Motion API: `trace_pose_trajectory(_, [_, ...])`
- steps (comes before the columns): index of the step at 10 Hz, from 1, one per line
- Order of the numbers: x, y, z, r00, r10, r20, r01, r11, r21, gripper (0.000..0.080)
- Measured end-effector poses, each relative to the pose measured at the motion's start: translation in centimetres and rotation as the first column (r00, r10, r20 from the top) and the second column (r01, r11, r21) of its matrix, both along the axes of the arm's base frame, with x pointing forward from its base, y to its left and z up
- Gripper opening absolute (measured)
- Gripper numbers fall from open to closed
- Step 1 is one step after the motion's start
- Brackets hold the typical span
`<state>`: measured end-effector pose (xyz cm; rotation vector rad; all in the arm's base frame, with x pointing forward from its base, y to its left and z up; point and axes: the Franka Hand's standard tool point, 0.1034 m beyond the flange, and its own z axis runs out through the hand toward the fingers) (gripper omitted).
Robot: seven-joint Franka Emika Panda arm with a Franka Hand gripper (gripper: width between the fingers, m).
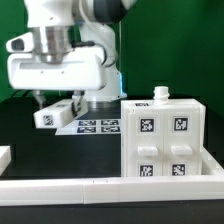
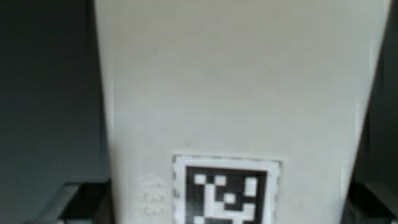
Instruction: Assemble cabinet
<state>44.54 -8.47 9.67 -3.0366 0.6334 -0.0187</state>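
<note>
In the exterior view, the gripper (image 1: 57, 104) is seen in the upper left of the frame, above the dark surface (image 1: 35, 150). A loose white panel (image 1: 48, 117) of the cabinet hangs tilted just under it, and one tagged end is turned toward the camera. The tip of the left jaw is hidden by the panel. Because the panel seems to be lifted off the surface, the jaws are judged to be clamped on it. The cabinet body (image 1: 160, 140) stands in the right half of the frame, well apart from the gripper, with four tags on its front and a small peg (image 1: 160, 93) on its top. The marker board (image 1: 95, 126) lies flat between the two. A low white rail (image 1: 100, 186) runs along the bottom of the frame.

In the wrist view, nearly the whole picture is filled by the panel (image 2: 231, 90), which is very close to the lens, and one tag (image 2: 228, 192) is shown on it. The jaws are seen at the bottom, one on each side of the panel, and the cabinet body is not shown at all.

Several risks can be judged from this. The panel is held tilted, so it may turn or slip in the grip while it is carried. If the tilt is not corrected, an edge may strike the peg or the body and push it aside. The target is also hidden from the wrist camera, so a wrong alignment may not be noticed in time.
</note>
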Motion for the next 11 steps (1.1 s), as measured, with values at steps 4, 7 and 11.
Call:
trace_pose_trajectory(4, [5.2,6.0,4.3,0.999,0.014,-0.038,-0.015,1.000,-0.007,0.0560])
trace_pose_trajectory(7, [5.8,6.3,4.2,0.999,0.020,-0.040,-0.021,1.000,-0.010,0.0560])
trace_pose_trajectory(11, [5.7,6.3,4.1,0.997,0.056,-0.049,-0.056,0.998,-0.012,0.0560])
